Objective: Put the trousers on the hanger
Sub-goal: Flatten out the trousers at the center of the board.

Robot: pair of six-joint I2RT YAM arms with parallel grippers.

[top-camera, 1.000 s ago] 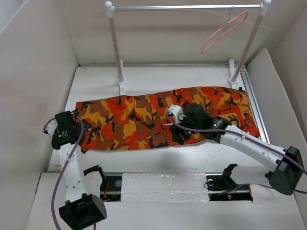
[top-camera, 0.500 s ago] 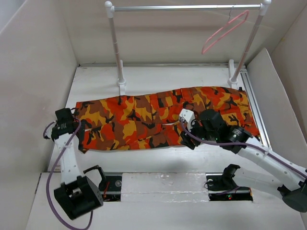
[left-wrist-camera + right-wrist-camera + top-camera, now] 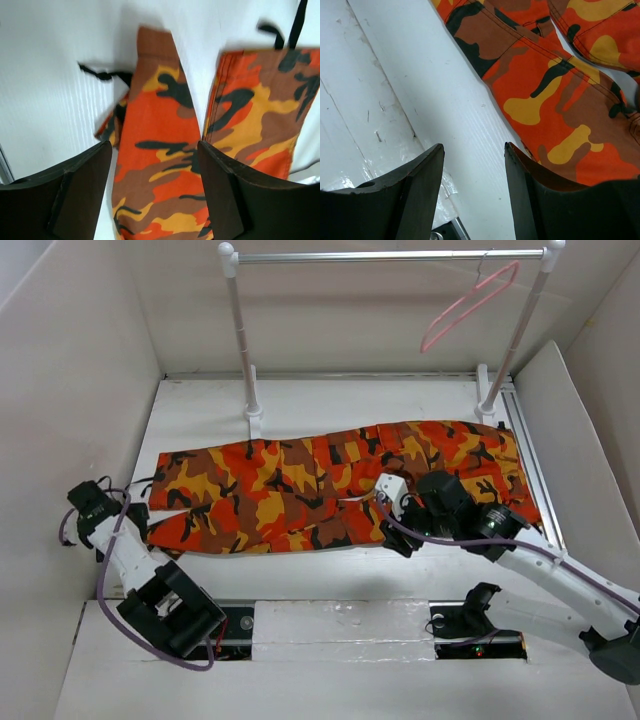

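The camouflage trousers [image 3: 330, 485] lie flat across the table, leg ends to the left. In the left wrist view one leg end [image 3: 160, 130] runs under the open left gripper [image 3: 154, 150], with a dark drawstring [image 3: 102, 75] on the white surface beside it. From above, the left gripper [image 3: 105, 512] sits just off the leg ends at the table's left side. The right gripper [image 3: 398, 535] hovers open at the trousers' near edge, over bare table [image 3: 473, 150] with cloth [image 3: 555, 100] to its right. The pink hanger [image 3: 470, 302] hangs on the rail, far right.
A metal rail [image 3: 390, 255] on two white posts [image 3: 243, 350] [image 3: 515, 335] stands behind the trousers. White walls [image 3: 80, 390] close in the table on the left, right and back. A white panel covered with clear tape runs along the near edge between the arm bases.
The left gripper drew back left and nearer, off the leg ends, leaving them lying flat. The right gripper moved from the trousers' middle toward their near edge, then held still.
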